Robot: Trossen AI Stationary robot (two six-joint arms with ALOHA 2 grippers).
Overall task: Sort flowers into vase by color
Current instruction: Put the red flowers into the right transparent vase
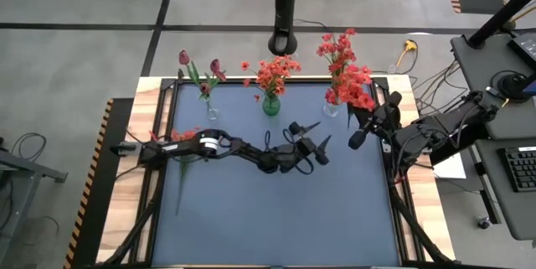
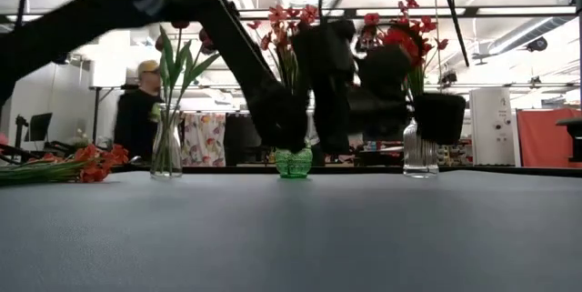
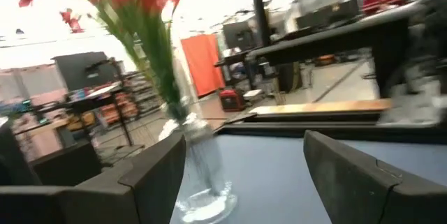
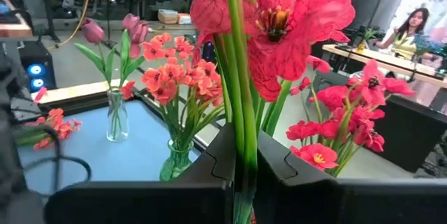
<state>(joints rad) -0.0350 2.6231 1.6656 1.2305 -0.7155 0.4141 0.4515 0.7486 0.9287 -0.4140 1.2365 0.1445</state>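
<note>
The right gripper is squeezing the long green stem of a big red flower, holding it up near the far-right clear glass vase where red ones go. The left gripper is waiting mid-table, fingers apart.

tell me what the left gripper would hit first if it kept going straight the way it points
Probably the clear vase of red flowers: it sits just ahead between the open jaws of the left gripper, though depth is uncertain.
</note>
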